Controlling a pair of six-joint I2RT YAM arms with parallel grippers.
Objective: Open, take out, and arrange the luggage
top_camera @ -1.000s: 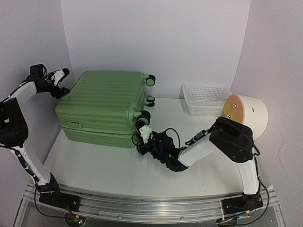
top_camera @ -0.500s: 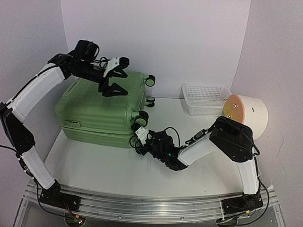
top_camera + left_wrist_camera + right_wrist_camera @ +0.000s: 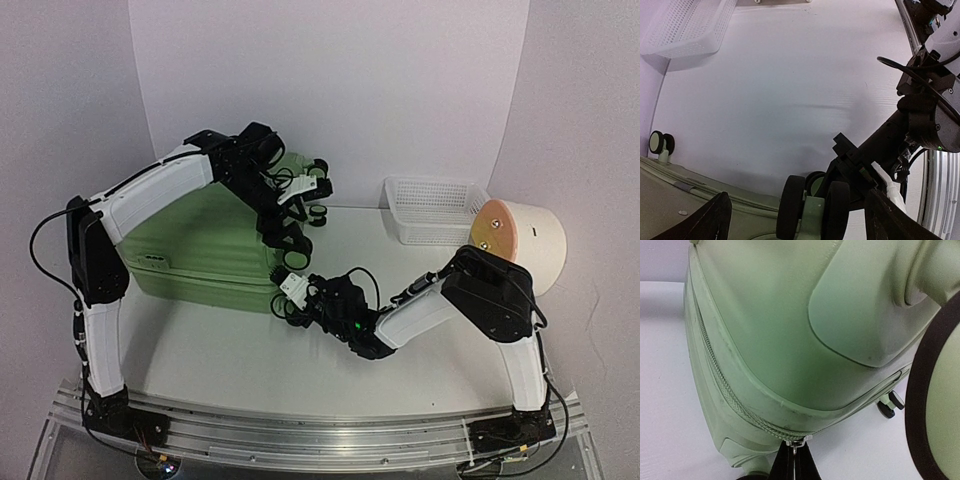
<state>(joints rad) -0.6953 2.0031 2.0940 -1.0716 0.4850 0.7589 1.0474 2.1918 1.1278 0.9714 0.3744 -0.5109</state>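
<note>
Though the top view hides it, right fingers pinch the luggage zipper pull; left fingers spread.

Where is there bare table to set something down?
Widest bare patch: the table in front of the suitcase, up to the right arm. A narrower strip runs between the suitcase wheels and the white mesh basket. Crowded: the suitcase's near wheel-end corner, where the left fingers and right fingers work, and beside the cream cylinder.

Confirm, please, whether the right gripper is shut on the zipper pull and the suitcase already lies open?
Not open: the luggage is closed, its seam zipped in the right wrist view. The right gripper is indeed shut on the zipper pull.
</note>
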